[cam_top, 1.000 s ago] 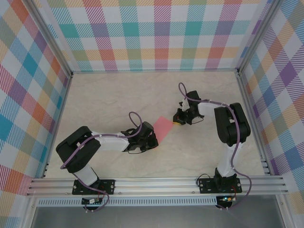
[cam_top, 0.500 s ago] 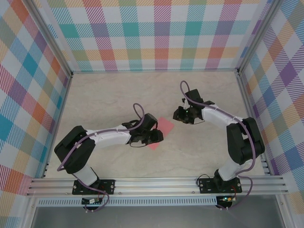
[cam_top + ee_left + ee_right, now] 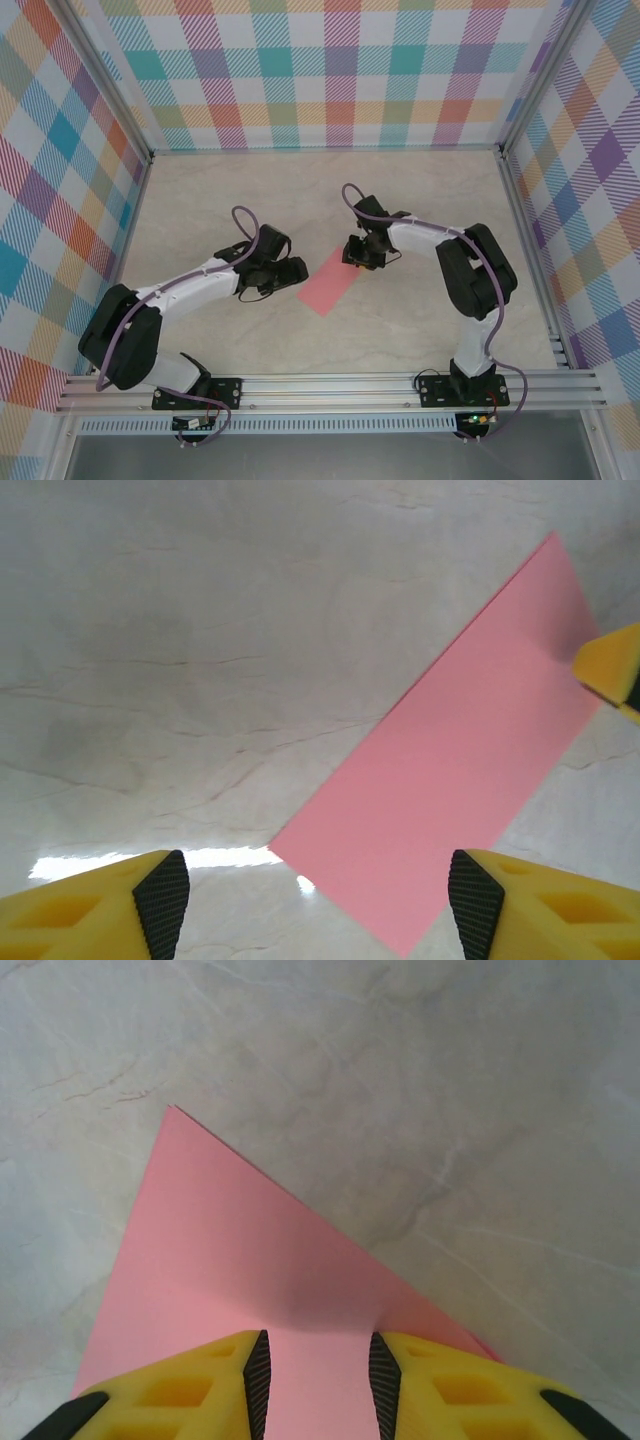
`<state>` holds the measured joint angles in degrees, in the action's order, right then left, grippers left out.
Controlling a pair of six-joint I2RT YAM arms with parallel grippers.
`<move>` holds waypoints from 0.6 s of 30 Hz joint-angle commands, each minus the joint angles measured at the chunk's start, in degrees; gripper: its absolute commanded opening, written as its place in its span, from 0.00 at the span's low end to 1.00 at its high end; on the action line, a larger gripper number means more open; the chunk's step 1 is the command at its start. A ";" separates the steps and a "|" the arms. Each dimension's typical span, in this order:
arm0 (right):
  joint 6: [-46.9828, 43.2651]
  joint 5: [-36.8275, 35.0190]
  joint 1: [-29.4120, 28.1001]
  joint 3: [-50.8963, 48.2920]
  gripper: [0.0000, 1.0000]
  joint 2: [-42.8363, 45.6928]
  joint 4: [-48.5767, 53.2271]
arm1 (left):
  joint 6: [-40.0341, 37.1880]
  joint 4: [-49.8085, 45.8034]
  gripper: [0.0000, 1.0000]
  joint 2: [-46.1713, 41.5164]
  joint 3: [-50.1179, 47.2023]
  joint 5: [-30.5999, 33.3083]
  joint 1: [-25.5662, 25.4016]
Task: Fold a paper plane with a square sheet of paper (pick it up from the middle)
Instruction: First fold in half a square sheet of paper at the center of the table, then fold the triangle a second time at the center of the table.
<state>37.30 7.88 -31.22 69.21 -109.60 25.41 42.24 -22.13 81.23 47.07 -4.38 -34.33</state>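
- Where the two arm bases are bolted to the metal rail (image 3: 330,388) at the near edge, the pale, grey-veined table (image 3: 200,200) begins.
- Just past that, the left gripper (image 3: 296,274) sits low over the table beside the near-left end of the paper. Its wrist view shows its yellow fingers (image 3: 95,910) standing wide apart, with nothing gripped. Only bare table and the sheet's near corner lie in the gap.
- The sheet of paper (image 3: 328,282) lies flat near the middle of the table, between the two grippers. It is a salmon-pink oblong running diagonally from near-left to far-right.
- At the sheet's far end is the right gripper (image 3: 354,252). Its fingers (image 3: 180,1390) are set to a narrow gap, black pads facing each other but not meeting, and the pink paper lies flat below and between them. Whether the tips press on it I cannot tell.
- In the left wrist view, one yellow fingertip of the right gripper sits over the sheet's far corner.
- Farthest back stands the checked wall (image 3: 330,70) — pastel plaid.
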 commanded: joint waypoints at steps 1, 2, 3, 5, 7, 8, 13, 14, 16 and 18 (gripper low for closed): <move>-0.70 -0.15 -0.72 2.67 0.35 -3.84 1.16 | -0.92 -2.13 0.75 -2.29 -1.86 -0.46 1.81; -1.61 1.33 -0.77 3.12 0.35 -4.58 0.48 | -0.99 -1.89 0.77 -2.59 -2.30 -1.04 2.23; -3.04 3.30 -0.77 3.74 0.35 -5.54 -0.21 | -1.09 -1.54 0.78 -2.75 -2.86 -1.89 2.71; -6.13 6.84 -0.77 5.37 0.35 -7.36 -0.91 | -1.02 -0.60 0.81 -2.91 -3.68 -3.69 3.25; -7.84 9.36 -0.77 7.05 0.35 -8.64 -1.20 | -0.78 0.34 0.83 -2.81 -4.40 -5.35 3.39; -8.70 10.81 -0.77 7.74 0.35 -9.05 -1.49 | -0.58 1.11 0.83 -2.82 -4.92 -6.32 3.39; -8.60 11.73 -0.77 9.39 0.35 -7.02 -1.95 | 1.31 4.76 0.84 -3.50 -7.31 -11.27 3.39; -8.35 11.17 -0.77 9.24 0.35 -6.02 -2.16 | 1.76 5.63 0.85 -3.62 -7.83 -12.33 3.39; -7.72 9.70 -0.79 8.96 0.36 -4.32 -2.06 | 2.75 8.25 0.85 -3.62 -8.76 -14.17 3.30; -6.80 7.88 -0.86 8.78 0.36 -3.70 -1.20 | 3.65 9.74 0.86 -3.46 -9.68 -15.69 3.27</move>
<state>30.61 16.97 -31.64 77.28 -116.16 23.55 43.99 -16.25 79.07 38.70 -15.90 -31.55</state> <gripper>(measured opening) 0.359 0.855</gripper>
